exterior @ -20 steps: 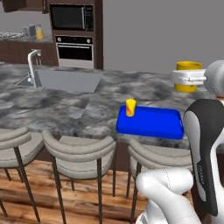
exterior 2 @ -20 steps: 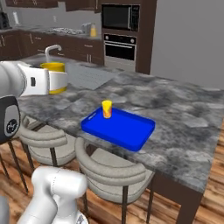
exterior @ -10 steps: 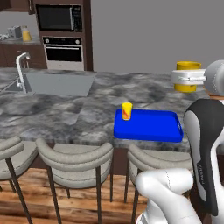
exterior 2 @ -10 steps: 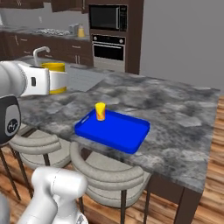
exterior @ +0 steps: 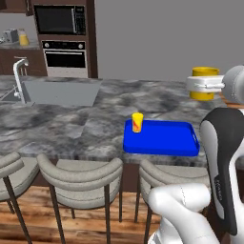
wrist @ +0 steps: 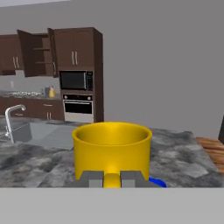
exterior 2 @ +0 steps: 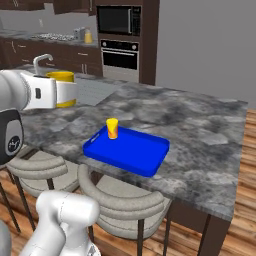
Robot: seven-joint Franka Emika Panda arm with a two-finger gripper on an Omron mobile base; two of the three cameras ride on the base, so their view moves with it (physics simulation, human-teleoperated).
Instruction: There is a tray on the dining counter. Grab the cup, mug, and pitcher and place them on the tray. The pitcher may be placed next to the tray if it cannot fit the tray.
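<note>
Blue tray (exterior: 162,138) is carrying the cup (exterior: 137,122); I'm holding the mug (wrist: 112,151) pinched in the gripper (wrist: 112,178); pitcher outstanding.

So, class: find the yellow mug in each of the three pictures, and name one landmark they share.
Left base view: the mug is upper right, held up beside the white arm.
Right base view: mug, upper left, above the counter.
Hand view: mug, centre, just beyond the gripper.
Shared landmark: the wall oven.
</note>
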